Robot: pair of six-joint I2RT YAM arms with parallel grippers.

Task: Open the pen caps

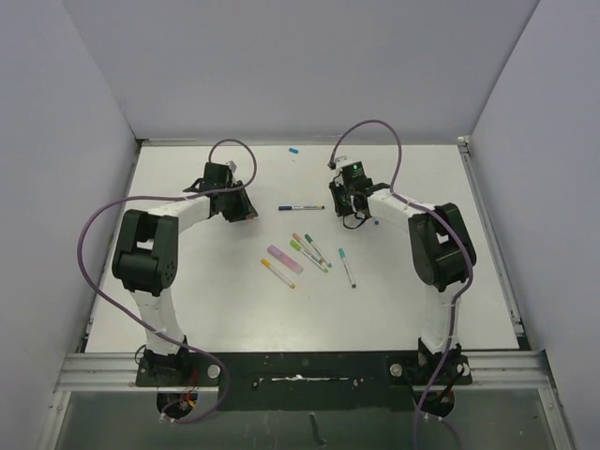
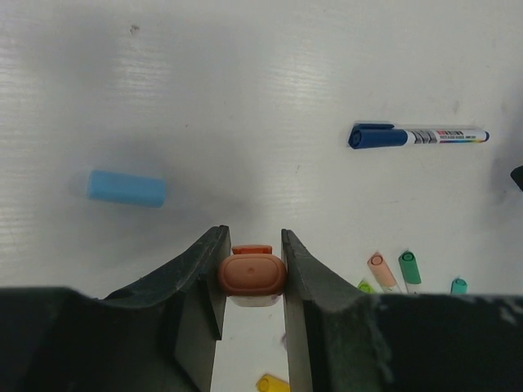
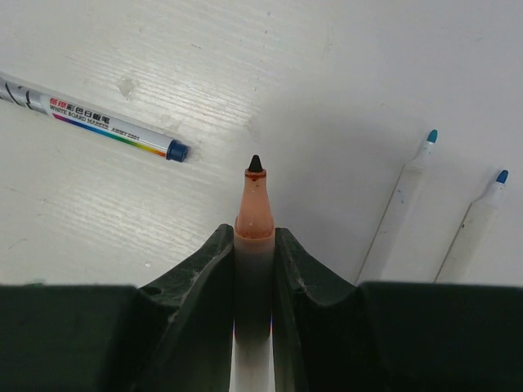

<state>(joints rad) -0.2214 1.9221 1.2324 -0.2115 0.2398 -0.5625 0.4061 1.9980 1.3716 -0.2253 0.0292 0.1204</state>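
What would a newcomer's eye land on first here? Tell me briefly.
The left jaws clamp a salmon-orange cap, while the right jaws grip an uncapped pen with its dark tip exposed. Between the arms lies a scatter of pens, with a blue whiteboard marker just beyond it. A loose blue cap sits near the far edge of the table.

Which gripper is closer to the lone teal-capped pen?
Right. The right gripper is just beyond the pen; the left gripper is far off, past the other pens.

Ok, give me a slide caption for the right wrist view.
Right gripper clamped on an uncapped orange pen, dark tip exposed; a whiteboard marker and two uncapped blue-tipped pens lie beyond.
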